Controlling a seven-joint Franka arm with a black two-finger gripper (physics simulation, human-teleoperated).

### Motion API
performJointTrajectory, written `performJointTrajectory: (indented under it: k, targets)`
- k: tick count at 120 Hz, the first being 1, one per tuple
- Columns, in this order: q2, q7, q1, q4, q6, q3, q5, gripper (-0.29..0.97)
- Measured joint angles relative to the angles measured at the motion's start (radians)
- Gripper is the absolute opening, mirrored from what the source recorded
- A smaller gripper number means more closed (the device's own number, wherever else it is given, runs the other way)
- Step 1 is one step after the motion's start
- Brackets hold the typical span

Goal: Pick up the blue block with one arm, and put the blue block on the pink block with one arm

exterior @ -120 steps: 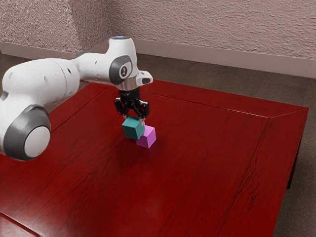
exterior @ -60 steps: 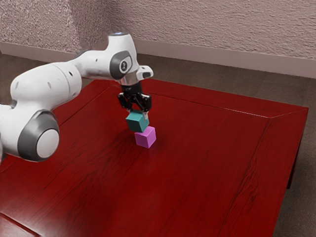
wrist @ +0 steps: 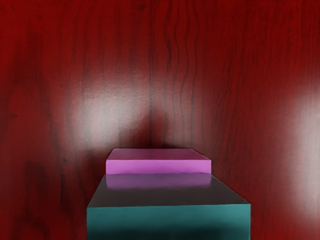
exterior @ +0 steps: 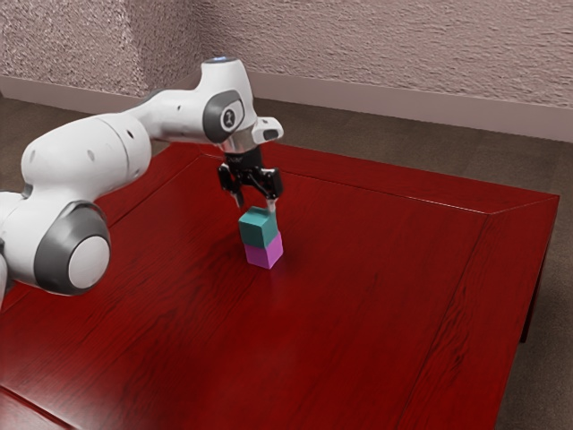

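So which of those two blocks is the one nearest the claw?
The blue block. It sits on top of the pink block, just under the gripper, while the pink one rests on the table.

Blue block [exterior: 257, 226] stacked on pink block [exterior: 265, 252], on the red counter [exterior: 376, 296]. Jaws of the white arm [exterior: 89, 161] spread apart just above the blue block.

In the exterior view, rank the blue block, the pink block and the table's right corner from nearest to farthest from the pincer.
1. blue block, right under the pincer.
2. pink block, beneath the blue one.
3. table's right corner, far off at the exterior view's right.
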Motion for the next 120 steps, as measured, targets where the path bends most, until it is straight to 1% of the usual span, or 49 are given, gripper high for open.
performJointTrajectory:
  k: [19, 27, 43, 54, 60, 71, 78, 87, 110, 120]
  targets:
    - [-0.009, 0.005, -0.004, 0.024, -0.023, -0.003, 0.012, 0.64]
    - [-0.035, 0.008, -0.011, 0.018, -0.049, -0.001, 0.025, 0.65]
    - [-0.206, 0.012, -0.039, -0.124, -0.105, 0.006, 0.096, 0.66]
    - [-0.362, 0.014, -0.067, -0.254, -0.140, 0.015, 0.148, 0.67]
    - [-0.447, 0.014, -0.097, -0.320, -0.162, 0.035, 0.184, 0.67]
    - [-0.586, 0.015, -0.169, -0.428, -0.201, 0.102, 0.227, 0.67]
    - [-0.646, 0.015, -0.227, -0.468, -0.222, 0.144, 0.258, 0.68]
    - [-0.730, 0.015, -0.267, -0.523, -0.242, 0.162, 0.285, 0.68]
    - [-0.859, 0.013, -0.295, -0.629, -0.270, 0.168, 0.336, 0.68]
    - [-0.884, 0.009, -0.291, -0.657, -0.275, 0.167, 0.349, 0.68]
